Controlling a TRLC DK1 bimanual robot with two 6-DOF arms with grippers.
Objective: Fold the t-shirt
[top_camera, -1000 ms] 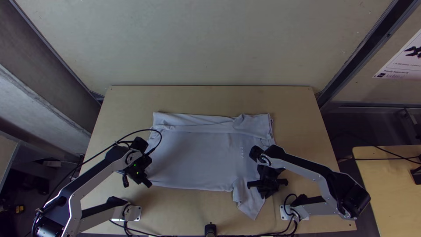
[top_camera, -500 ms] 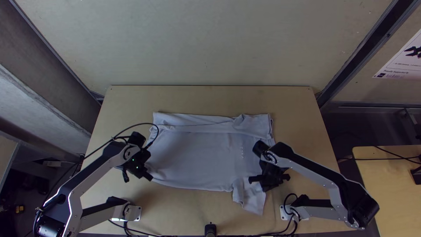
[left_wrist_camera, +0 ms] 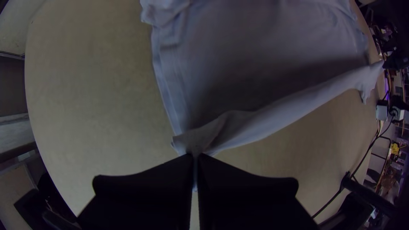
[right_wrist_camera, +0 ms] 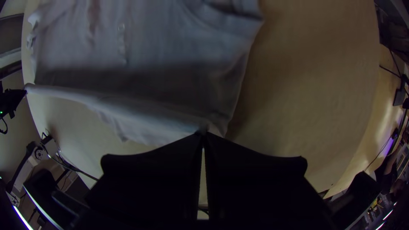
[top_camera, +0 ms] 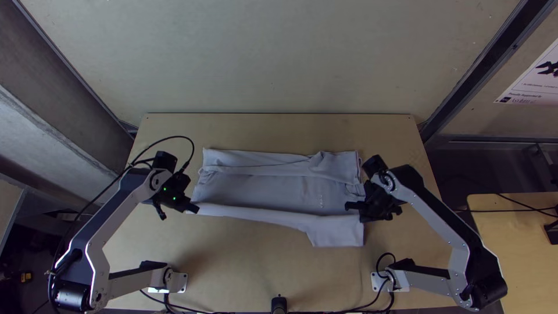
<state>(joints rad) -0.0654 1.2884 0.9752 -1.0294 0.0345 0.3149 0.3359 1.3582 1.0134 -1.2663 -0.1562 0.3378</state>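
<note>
Top view: the t-shirt (top_camera: pixel 261 192) lies on the counter (top_camera: pixel 244 279) between the two grippers, its long axis running from left to right, roughly square to the direction the next move seems to need. The left gripper (left_wrist_camera: pixel 195 156) is clenched on cloth at the near left corner, and the right gripper (right_wrist_camera: pixel 203 133) is closed on cloth toward the near right end. Between them the near edge (top_camera: pixel 250 215) is drawn into a raised, fairly straight ridge, while the body beyond it lies spread on the counter.

The relation that matters is depth: the folded band (top_camera: pixel 250 161) runs along the far side, ahead of both grippers and nearly parallel to the held ridge. Neither gripper is clearly nearer to it. The next step, as I judge it, is to carry the ridge forward at an even pace and lay it over toward that band. A loose flap (top_camera: pixel 337 232), perhaps a sleeve, hangs on the near side close to the right gripper; it could trail out or tuck crookedly.

As for writing, small marks (top_camera: pixel 321 200) sit in a short column on the fabric, too small to make out. A pale sheet (top_camera: pixel 537 78) beyond the counter's right side carries print and a dark figure.
</note>
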